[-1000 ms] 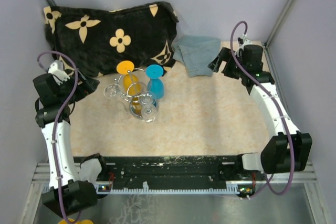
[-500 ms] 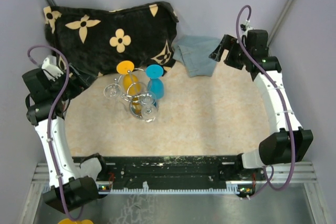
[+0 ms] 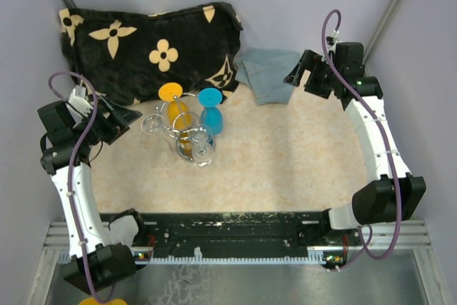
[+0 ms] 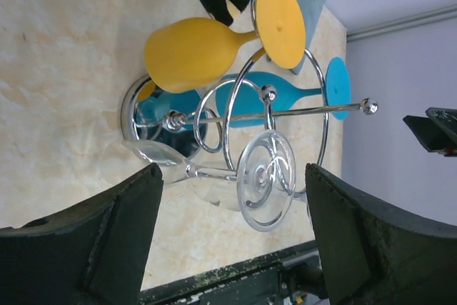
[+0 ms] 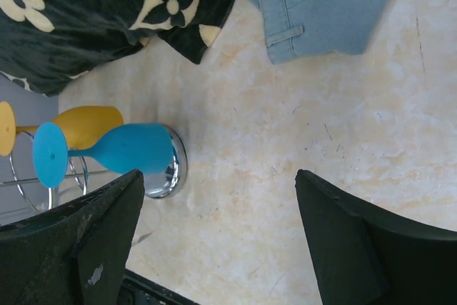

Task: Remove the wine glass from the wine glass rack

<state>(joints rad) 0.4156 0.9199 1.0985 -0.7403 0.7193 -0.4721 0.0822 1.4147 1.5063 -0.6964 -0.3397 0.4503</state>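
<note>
Left tool [image 3: 114, 116] has swung in from left edge toward wine glass rack [image 4: 130, 116]; right tool [image 3: 298, 75] is barely changed near far-right corner. Fingers of both tools apart, holding nothing. Rack stands left of centre, toward far edge of surface. Clear wine glass [image 4: 265, 176] hangs foot-up on rack's left side, stem upright. Glass sits straight ahead of left tool, untouched. Left arm far nearer.

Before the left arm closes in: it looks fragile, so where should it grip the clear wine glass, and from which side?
Probably its stem, from the left gripper's side: the clear wine glass hangs inverted on the wine glass rack, facing that gripper, unobstructed.
</note>
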